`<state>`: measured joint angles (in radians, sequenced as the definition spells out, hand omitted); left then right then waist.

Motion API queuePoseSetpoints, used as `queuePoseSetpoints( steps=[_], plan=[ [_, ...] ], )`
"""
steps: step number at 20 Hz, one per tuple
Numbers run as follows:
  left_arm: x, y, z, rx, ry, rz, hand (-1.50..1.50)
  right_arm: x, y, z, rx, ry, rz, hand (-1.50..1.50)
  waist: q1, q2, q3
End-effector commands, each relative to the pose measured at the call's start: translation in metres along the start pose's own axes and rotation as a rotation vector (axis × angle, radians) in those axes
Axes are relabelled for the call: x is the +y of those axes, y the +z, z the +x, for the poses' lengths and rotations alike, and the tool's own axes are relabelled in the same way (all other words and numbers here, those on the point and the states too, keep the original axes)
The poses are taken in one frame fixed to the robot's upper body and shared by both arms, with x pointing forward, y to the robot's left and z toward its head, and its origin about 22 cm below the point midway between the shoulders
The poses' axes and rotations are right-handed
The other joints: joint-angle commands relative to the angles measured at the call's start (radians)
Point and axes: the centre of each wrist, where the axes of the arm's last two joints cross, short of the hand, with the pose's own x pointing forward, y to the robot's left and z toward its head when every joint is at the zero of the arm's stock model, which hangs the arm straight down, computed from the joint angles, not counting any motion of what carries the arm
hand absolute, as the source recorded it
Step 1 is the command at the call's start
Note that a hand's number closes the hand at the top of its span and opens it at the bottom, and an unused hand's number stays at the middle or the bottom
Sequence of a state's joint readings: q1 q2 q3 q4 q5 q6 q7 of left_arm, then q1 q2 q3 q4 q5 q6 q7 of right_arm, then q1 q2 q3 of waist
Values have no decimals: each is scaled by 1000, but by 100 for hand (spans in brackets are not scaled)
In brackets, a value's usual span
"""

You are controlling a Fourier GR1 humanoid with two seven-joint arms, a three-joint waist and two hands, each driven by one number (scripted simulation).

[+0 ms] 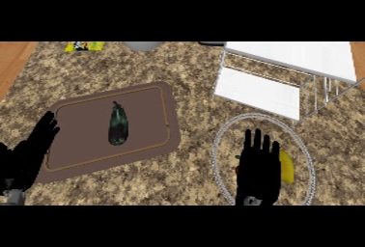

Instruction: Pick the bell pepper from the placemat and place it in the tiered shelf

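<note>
It was a kitchen: a speckled granite counter (185, 77) held a brown placemat (153, 140) centre-left and a white tiered shelf (285, 72) upper right.

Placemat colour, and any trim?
Brown placemat with a thin orange-tan border line inside its edge; seen in the head view.

Pepper (118, 124): dark green, long and narrow, lying flat near middle of brown placemat (153, 99), long axis running roughly top to bottom. White two-tier shelf (260, 91) stands well apart at upper right, wire legs.
</note>
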<state>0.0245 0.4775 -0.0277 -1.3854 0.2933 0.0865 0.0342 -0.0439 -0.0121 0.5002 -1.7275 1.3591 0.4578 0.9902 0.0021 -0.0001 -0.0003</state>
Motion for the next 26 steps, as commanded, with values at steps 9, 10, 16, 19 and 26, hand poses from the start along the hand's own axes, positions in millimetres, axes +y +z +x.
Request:
queuePoseSetpoints(
  steps=[9, 10, 16, 19, 26],
  plan=[
    [12, -15, 6, 2, 1, 6, 0, 14, -25, 0, 44, 31, 1, -150, -3, 0, 0],
    [9, -2, -5, 0, 0, 1, 0, 4, -23, 1, 63, 23, 10, -150, -1, 0, 0],
    [-5, -1, 19, -1, 4, -5, 0, 52, -32, -18, 82, 34, 45, -150, -1, 0, 1],
    [-12, -4, -1, -9, -7, -3, 0, 25, -46, -32, 44, -42, 50, 150, -3, 0, 0],
    [-10, -17, 7, 12, 0, 4, 0, 40, -66, -12, 4, 55, 14, 150, -1, 2, 0]
  ],
)
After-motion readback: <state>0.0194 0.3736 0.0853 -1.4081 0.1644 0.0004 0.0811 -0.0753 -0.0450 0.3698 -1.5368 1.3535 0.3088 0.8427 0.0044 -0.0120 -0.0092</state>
